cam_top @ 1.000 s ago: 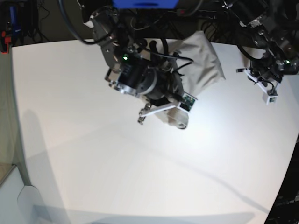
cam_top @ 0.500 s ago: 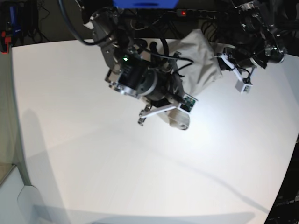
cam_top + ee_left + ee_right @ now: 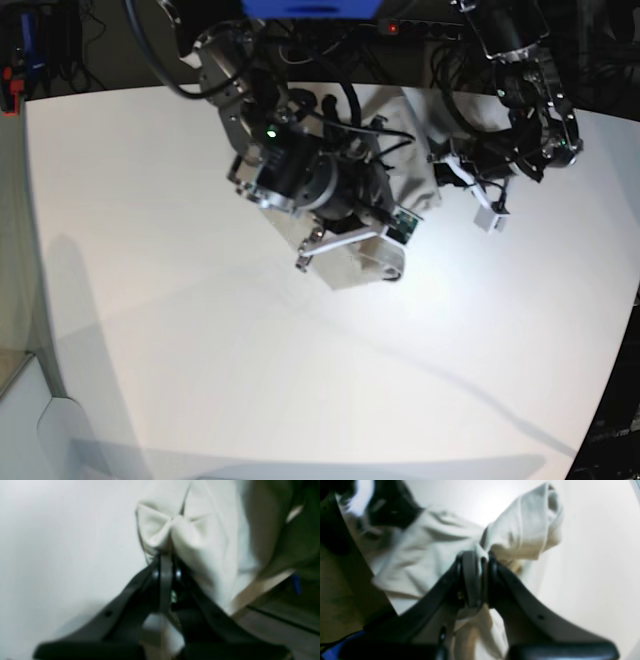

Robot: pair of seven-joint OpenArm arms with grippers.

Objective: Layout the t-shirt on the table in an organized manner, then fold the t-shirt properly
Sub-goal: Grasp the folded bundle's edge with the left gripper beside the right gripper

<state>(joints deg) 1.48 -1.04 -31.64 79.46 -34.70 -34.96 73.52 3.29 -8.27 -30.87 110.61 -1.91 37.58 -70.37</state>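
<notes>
The t-shirt (image 3: pixel 375 255) is a bunched, pale beige bundle near the far middle of the table (image 3: pixel 180 330), pinched at one place. In the right wrist view a gathered fold of its cloth (image 3: pixel 520 535) sits squeezed between the dark jaws of the right gripper (image 3: pixel 480 557) — closed on the fabric, with one lobe bulging up and to the right of the tips and the rest spreading away to their left. Below the jaws more cloth hangs down towards the camera.

In the left wrist view the left gripper (image 3: pixel 166 555) is shut and empty, pushing against another bunch of the t-shirt (image 3: pixel 200 530); the cloth puffs out in two small lobes just above the tips and runs off to the right of them. To the left of these tips lies bare white table (image 3: pixel 62 542).

In the base view the right arm covers much of the bundle, and the left arm reaches in from the far right — its tips show against the right edge of the bundle.
</notes>
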